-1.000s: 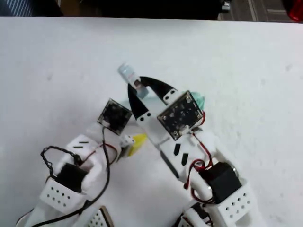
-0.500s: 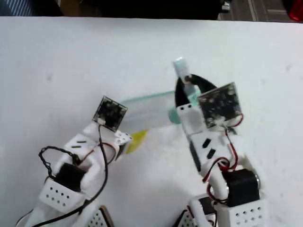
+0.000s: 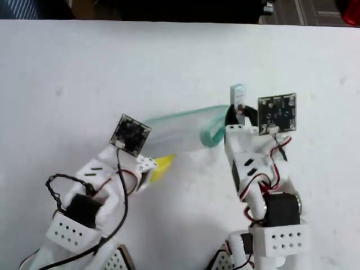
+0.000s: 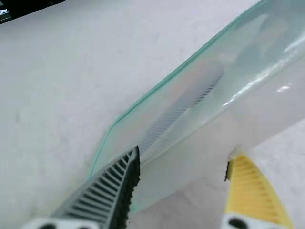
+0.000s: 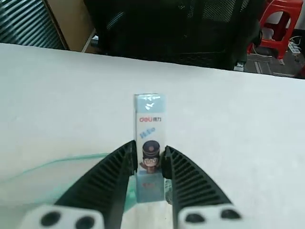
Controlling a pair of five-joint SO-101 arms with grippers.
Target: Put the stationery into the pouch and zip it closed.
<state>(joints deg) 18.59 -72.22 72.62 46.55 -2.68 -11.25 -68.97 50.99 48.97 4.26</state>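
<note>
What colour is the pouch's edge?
Teal-green rim on a clear pouch, best in the left wrist view.

We are looking at a white surface [image 3: 84,67] that is glowing under bright, even light in the high view, seemingly from above and almost washing out, with only faint, soft shadows lying close beside the left arm [image 3: 90,197]. In the left wrist view the translucent pouch [image 4: 190,105] is catching a thin streak of glare. In the right wrist view the top of the stationery packet [image 5: 149,124] is shining pale, while the room [image 5: 167,24] behind is sitting dim.
</note>
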